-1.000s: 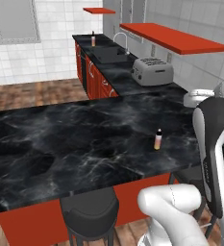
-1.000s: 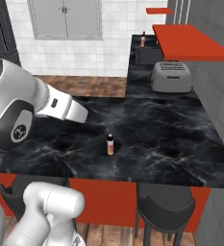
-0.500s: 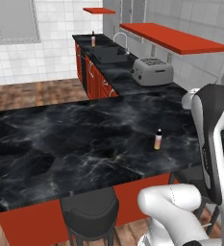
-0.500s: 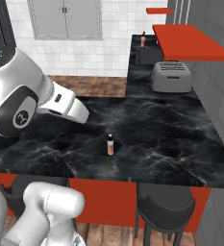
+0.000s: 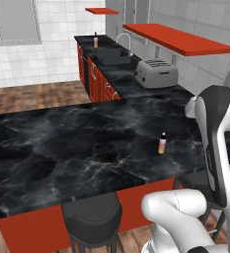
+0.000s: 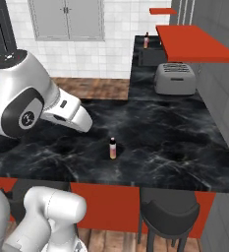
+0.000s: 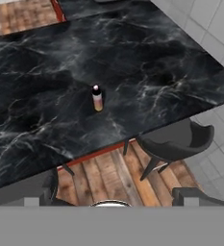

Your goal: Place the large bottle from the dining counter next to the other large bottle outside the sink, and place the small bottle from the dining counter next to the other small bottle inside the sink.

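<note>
Gripper state: cannot tell, fingertips not showing; hand camera is looking down on the counter (image 7: 147, 62). Small bottle (image 5: 162, 143) is standing upright on the counter near its front edge, stool (image 7: 177, 139) just below. Toaster (image 5: 156, 72) is sitting well behind the bottle, another bottle (image 5: 95, 40) beyond by the sink (image 5: 110, 54).

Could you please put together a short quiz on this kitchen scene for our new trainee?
1. True or false: the small bottle on the dining counter stands upright.
2. What stands on the counter between the dining counter and the sink?
A. a kettle
B. a toaster
C. a pan
3. Fill in: the shelf above the toaster is coloured ____.

Key:
1. True; it stands upright with its dark cap on top, apart from everything else.
2. B
3. red
</note>
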Robot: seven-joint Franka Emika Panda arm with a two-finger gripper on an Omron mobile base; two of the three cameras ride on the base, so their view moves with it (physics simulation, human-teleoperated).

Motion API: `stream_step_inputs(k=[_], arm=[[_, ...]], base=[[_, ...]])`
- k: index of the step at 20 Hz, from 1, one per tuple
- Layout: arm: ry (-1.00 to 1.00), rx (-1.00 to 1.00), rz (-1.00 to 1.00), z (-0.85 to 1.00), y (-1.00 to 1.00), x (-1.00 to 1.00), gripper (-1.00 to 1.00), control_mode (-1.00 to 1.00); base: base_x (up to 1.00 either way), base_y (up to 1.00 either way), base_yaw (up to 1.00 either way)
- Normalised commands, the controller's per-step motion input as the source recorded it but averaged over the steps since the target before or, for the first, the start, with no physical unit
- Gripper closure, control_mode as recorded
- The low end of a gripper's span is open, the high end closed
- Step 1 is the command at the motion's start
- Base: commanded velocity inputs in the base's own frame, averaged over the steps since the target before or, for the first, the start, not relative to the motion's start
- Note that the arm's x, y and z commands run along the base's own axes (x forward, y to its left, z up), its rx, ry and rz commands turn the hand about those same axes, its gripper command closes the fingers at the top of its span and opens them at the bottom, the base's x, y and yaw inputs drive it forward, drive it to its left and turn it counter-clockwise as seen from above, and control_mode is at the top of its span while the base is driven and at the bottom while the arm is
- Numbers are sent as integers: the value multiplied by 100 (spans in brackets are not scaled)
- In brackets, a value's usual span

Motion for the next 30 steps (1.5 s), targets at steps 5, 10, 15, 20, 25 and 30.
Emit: stream_step_inputs(k=[5, 10, 15, 20, 25, 30], arm=[[5, 1, 0, -17, 0, 0, -100, -100], [4, 3, 0, -20, 0, 0, -100, -100], [1, 2, 1, -25, 0, 3, -100, -100], [0, 1, 4, -23, 0, 6, -100, -100], [0, 0, 3, -18, 0, 7, -100, -100], [0, 0, 2, -8, 0, 18, -100, -100]], base=[[0, 0, 0], [0, 0, 0], [0, 0, 0], [0, 0, 0], [0, 0, 0], [0, 0, 0]])
